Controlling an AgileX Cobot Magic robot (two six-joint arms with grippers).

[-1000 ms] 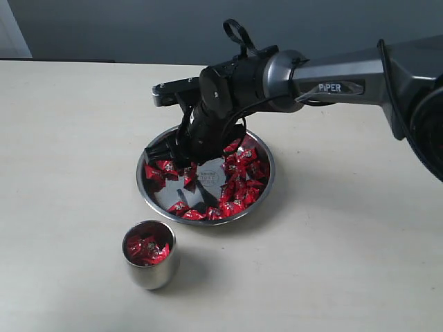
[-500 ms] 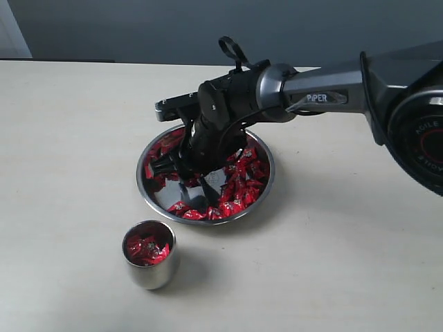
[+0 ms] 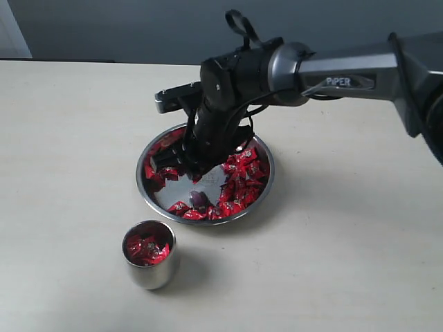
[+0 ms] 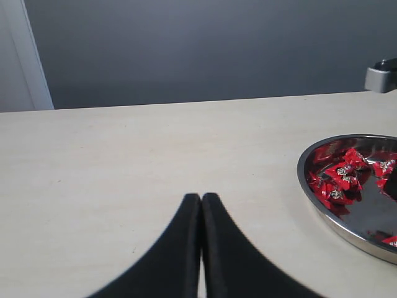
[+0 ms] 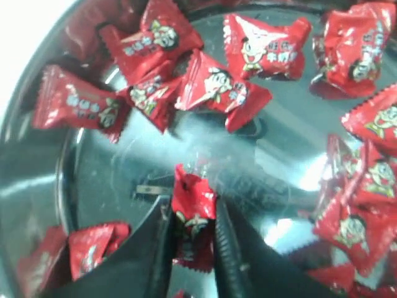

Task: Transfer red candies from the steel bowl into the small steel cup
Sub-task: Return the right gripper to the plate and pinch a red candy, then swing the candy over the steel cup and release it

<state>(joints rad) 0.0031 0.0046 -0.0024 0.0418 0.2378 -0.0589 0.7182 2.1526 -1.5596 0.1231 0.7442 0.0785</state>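
Exterior, right pincer: you see your right pincer [image 3: 183,168] reaching down into the steel bowl [image 3: 166,197], over its left part. The arm's dark wrist covers the tips, so you cannot read the grip from here.
Exterior, red candies: the red candies [image 3: 243,181] lie mostly along the bowl's right side and near rim. They overlap too much to count, and some sit behind the arm.
Exterior, small steel cup: the small steel cup [image 3: 151,273] stands upright on the surface [image 3: 62,138], near the bowl but apart from it. It holds a few candies, and its wall hides the lower ones.
Exterior, count: one bowl, one cup, one arm.
Left wrist, left pincer: your left pincer [image 4: 201,198] has its two fingers pressed together over bare surface, with nothing between them.
Left wrist, bowl: only part of the bowl [image 4: 366,217] shows, because the frame edge cuts it off. Roughly five candies [image 4: 340,180] can be made out in it.
Right wrist, right pincer: your right pincer [image 5: 193,208] is closed narrowly on a single sweet.
Right wrist, held candy: the held candy [image 5: 194,226] stands on end with a finger touching it on each side, over the bare steel middle of the bowl [image 5: 111,180]. You cannot tell whether it is clear of the bottom.
Right wrist, loose candies: about a dozen lie around it. Several are cut off at the frame edges, and two in one corner are dim and blurred.
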